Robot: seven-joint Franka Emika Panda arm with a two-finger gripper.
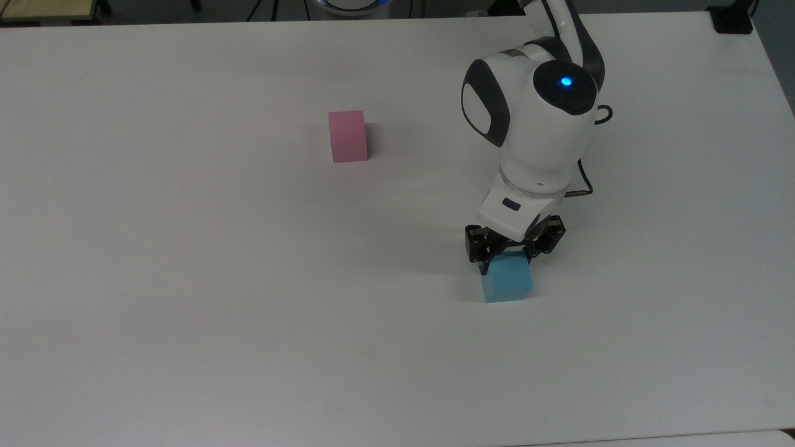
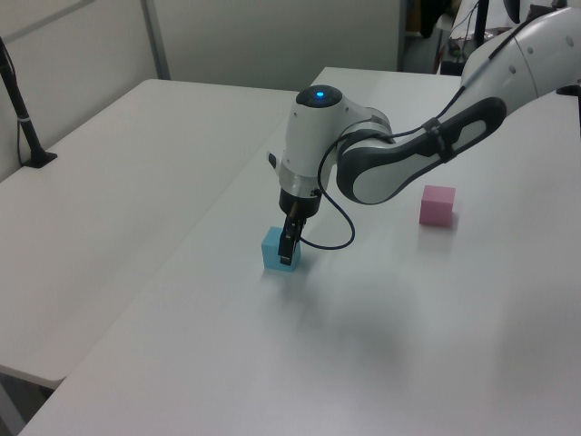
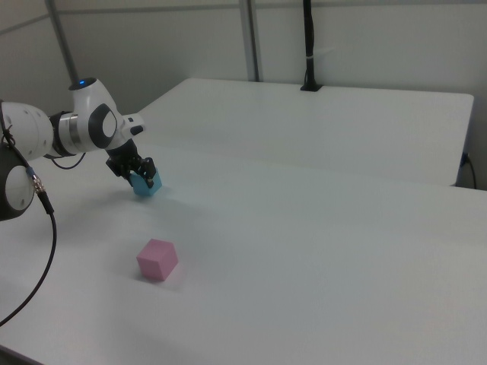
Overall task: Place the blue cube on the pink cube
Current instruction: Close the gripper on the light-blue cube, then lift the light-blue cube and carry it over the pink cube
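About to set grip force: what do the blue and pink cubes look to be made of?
The blue cube looks like matte foam or soft plastic: flat colour, no glare, faintly grainy top, sharp edges. The pink cube looks the same, dull and unmarked. Foam is a guess. The gripper straddles the blue cube on the white table.
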